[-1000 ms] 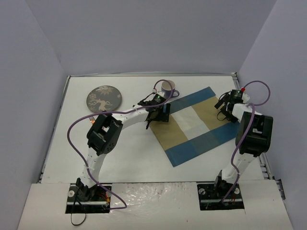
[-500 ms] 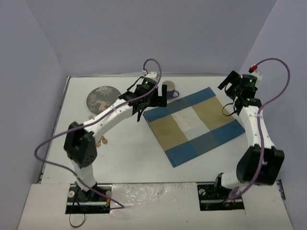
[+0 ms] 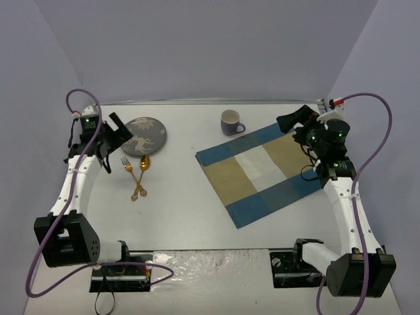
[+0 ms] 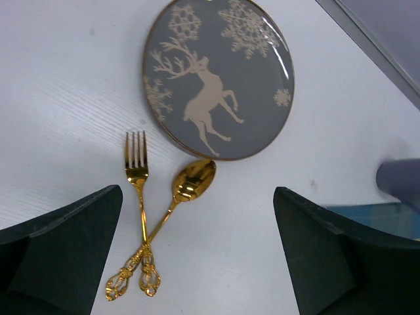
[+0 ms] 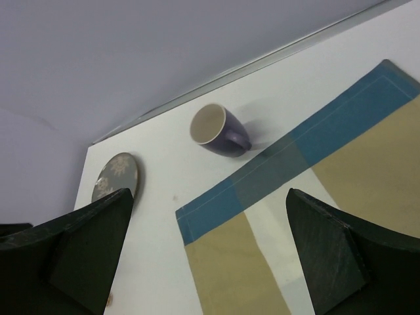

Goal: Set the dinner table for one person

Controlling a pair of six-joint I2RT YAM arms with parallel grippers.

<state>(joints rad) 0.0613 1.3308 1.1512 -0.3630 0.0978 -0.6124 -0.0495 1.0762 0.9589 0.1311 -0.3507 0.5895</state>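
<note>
Left gripper (image 4: 197, 262) hangs released above plate (image 4: 216, 79), fork (image 4: 136, 170) and spoon (image 4: 190, 180), right gripper (image 5: 210, 262) released facing the mug (image 5: 220, 131); the bare placemat (image 5: 348, 177) awaits them.

Mug (image 4: 401, 178): a soft, dim blur at the right edge of the left wrist view, sliced by the frame, handle out of sight.
Placemat (image 4: 387, 213): there, only a blue sliver above one dark finger. In the right wrist view it runs off the right and bottom edges. From overhead, its right corner lies under the right arm (image 3: 341, 190).
Plate (image 5: 115, 176): lower rim tucked behind a finger in the right wrist view, pattern too small to read.
Fork (image 3: 129, 172), spoon (image 3: 143, 169): handle ornament too small to make out from overhead.
Left gripper (image 4: 198, 190): both fingers cut off at the bottom of its own view.
Right gripper (image 5: 210, 191): fingers likewise cropped at the bottom.
</note>
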